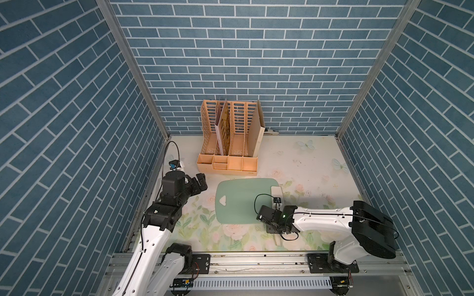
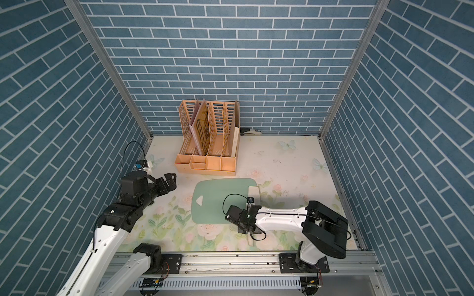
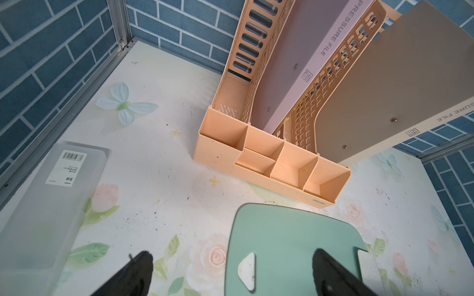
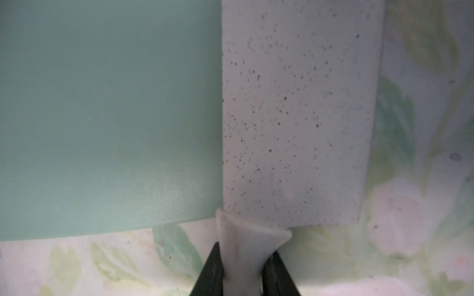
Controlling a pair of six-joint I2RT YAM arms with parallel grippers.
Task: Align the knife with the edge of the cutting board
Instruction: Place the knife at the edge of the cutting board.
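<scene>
Right gripper (image 4: 246, 252) is clamping whitish cleaver knife (image 4: 295, 115) handle (wrist view only); blade is pointing rearward along pale-green flat cutting board (image 4: 102, 115) edge. Left gripper (image 1: 199, 182) hanging wide, empty.

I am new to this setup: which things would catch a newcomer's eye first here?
The pale green cutting board lies in the middle of the scene, with the speckled white knife lying along its short end, away from the triangular hole. The right gripper is shut on the knife's handle, while the left gripper hovers open near the board's other end. A peach file organizer stands behind the board.
</scene>
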